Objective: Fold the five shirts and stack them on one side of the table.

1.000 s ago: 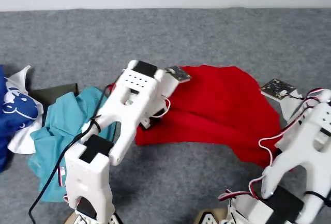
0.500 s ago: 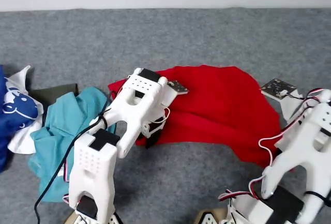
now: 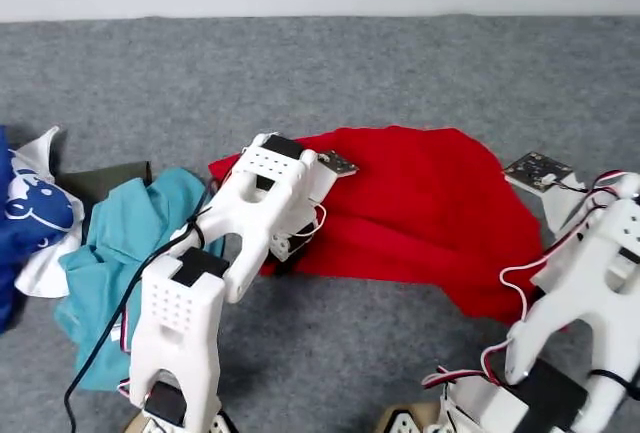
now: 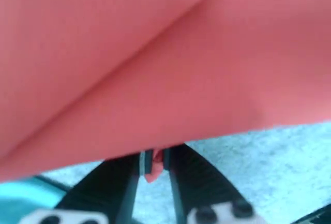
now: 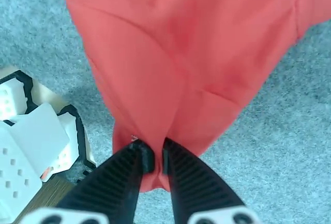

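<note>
Here we take the red shirt (image 3: 420, 198) as our landmark: it lies in a loose, creased spread on the grey table (image 3: 330, 73), with folds running across it and its near edge curling toward the arms. At the red shirt's near left edge we find the left gripper (image 4: 154, 168), its dark jaws drawn together on a small tuck of the red fabric, so that the cloth rises from the pinch and drapes broadly above it in the left wrist view. The left arm (image 3: 250, 218) leans over that same edge of the red shirt. At the red shirt's near right corner we find the right gripper (image 5: 153, 163), its jaws likewise pressed together on the hem, with the fabric fanning away from the grip across the grey surface. The right arm (image 3: 590, 283) stands just beside that corner. To the left of the red shirt, close to it, a teal shirt (image 3: 120, 243) lies crumpled. Farther from the red shirt on that side we see a dark green shirt (image 3: 105, 178) partly tucked beneath the teal one, and beyond these a blue and white shirt (image 3: 25, 213) bunched at the table's edge.
</note>
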`<state>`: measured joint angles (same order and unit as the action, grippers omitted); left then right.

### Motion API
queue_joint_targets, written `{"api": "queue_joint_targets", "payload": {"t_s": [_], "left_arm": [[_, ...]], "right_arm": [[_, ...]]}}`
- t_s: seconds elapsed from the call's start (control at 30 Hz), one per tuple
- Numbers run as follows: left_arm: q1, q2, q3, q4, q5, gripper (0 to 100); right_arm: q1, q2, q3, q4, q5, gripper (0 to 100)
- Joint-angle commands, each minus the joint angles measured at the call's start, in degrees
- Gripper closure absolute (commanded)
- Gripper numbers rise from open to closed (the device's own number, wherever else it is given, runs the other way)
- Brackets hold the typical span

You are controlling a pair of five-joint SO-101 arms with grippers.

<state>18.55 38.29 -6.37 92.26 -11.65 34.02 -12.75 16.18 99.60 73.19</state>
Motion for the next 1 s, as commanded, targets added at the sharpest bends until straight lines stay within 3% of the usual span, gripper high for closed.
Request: {"api": "queue_joint_targets", "payload": {"t_s": [0.0, 0.3, 0.47, 0.73, 0.97], "left_arm": [[-0.3, -4.1, -1.4, -1.1, -1.1, 100], [-0.8, -31.2, -8.0, 5.2, -0.8, 100], [-0.8, -41.4, -12.3, 5.2, -0.9, 100], [-1.2, -45.2, -24.0, 5.2, -3.3, 100], [-7.3, -45.1, -38.1, 2.4, -7.8, 100]], "right_arm": [[0.3, -3.4, -3.3, 0.9, -0.7, 98.8], [0.0, -3.4, -18.6, 2.9, -2.5, 98.8], [-4.4, -3.4, -29.5, 2.9, -6.7, 98.8], [-13.6, -3.2, -53.4, 2.7, -13.6, 98.8], [-14.5, -3.2, -66.0, -6.0, -14.7, 98.8]]}}
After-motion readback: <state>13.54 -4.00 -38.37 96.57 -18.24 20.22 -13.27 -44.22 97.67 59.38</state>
